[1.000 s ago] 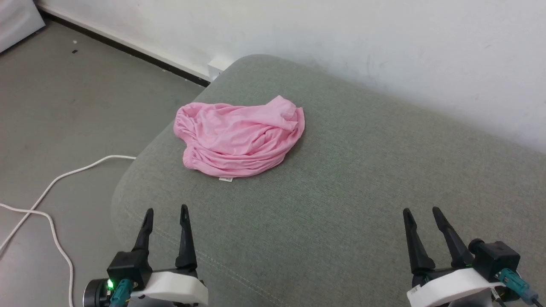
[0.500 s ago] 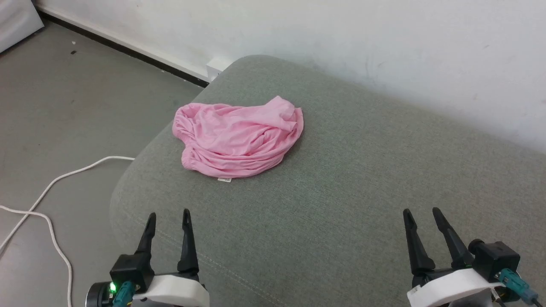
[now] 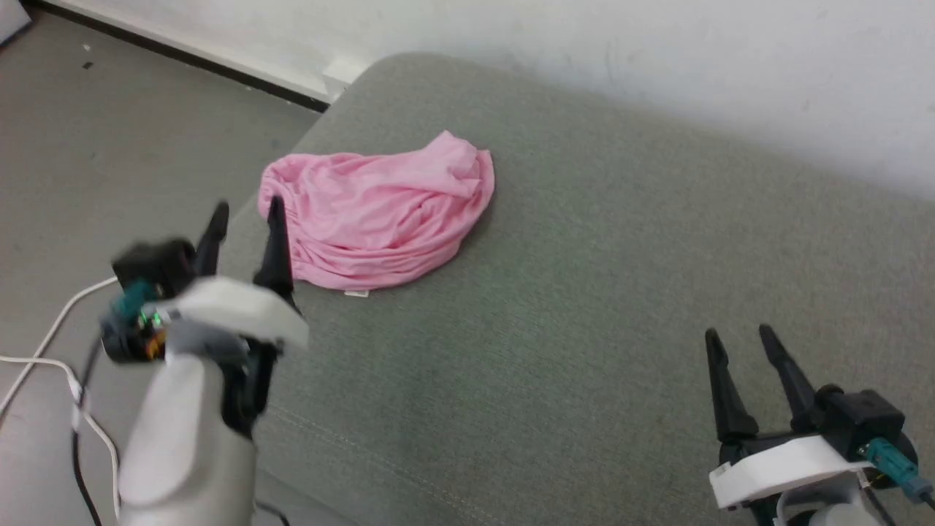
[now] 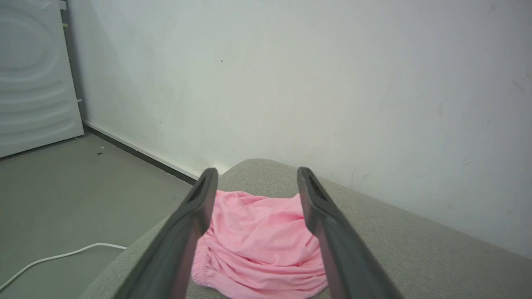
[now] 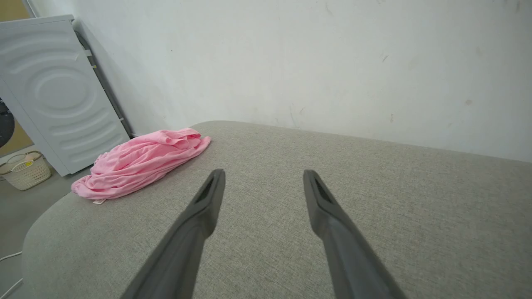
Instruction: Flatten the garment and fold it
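Grey-green fabric seat (image 3: 599,307), rounded corners. Lying bunched near far left corner: pink garment (image 3: 380,212), white tag (image 3: 356,294) at near edge.

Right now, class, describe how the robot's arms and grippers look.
Left gripper and right gripper alike: two long, tapering black fingers, white curved mount, black block, teal plug. The left shows a green light and a pale grey forearm.

The garment (image 3: 380,219) sits on the cushion (image 3: 584,307) up near its far left corner, with the wall (image 3: 657,44) right behind. The left gripper (image 3: 247,208) is just beside the garment's left edge, and the right gripper (image 3: 739,336) is way off over the cushion's near right. On the floor (image 3: 109,146) left of the cushion there's a cable (image 3: 44,343), and a washer (image 5: 62,91) stands further left by the wall.
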Tool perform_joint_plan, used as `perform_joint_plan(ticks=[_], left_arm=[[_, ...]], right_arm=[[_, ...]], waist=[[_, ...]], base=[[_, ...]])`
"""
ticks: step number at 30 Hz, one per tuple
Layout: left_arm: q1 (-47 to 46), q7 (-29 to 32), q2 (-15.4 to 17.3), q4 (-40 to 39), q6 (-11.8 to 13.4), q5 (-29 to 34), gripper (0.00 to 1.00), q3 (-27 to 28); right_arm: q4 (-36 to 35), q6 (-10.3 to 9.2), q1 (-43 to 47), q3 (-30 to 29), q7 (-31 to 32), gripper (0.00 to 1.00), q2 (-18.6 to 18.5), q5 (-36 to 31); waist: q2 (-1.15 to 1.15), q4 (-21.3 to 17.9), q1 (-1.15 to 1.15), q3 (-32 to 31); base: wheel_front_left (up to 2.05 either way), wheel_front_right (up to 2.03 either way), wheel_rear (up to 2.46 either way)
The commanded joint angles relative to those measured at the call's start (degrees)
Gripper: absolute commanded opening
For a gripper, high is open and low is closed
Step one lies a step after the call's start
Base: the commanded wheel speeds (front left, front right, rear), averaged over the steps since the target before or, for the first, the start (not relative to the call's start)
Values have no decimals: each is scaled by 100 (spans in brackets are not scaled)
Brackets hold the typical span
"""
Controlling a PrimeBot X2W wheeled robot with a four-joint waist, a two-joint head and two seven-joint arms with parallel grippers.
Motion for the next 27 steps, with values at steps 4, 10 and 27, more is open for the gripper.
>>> perform_joint_plan(ticks=[4, 10, 27], left_arm=[[-786, 574, 190, 495, -206, -306, 100, 89], [-1422, 1826, 325, 1097, -373, -815, 100, 97], [-1590, 3089, 280, 1894, -152, -950, 45, -245]], right_arm=[[-96, -11, -187, -145, -26, 100, 8, -253], [-374, -11, -338, -297, 79, 100, 8, -462], [-735, -11, -482, -355, 258, 100, 8, -610]], waist=[[0, -475, -1, 785], [0, -809, -1, 1430], [0, -823, -1, 1950]], base=[[0, 0, 0], [0, 0, 0], [0, 0, 0]])
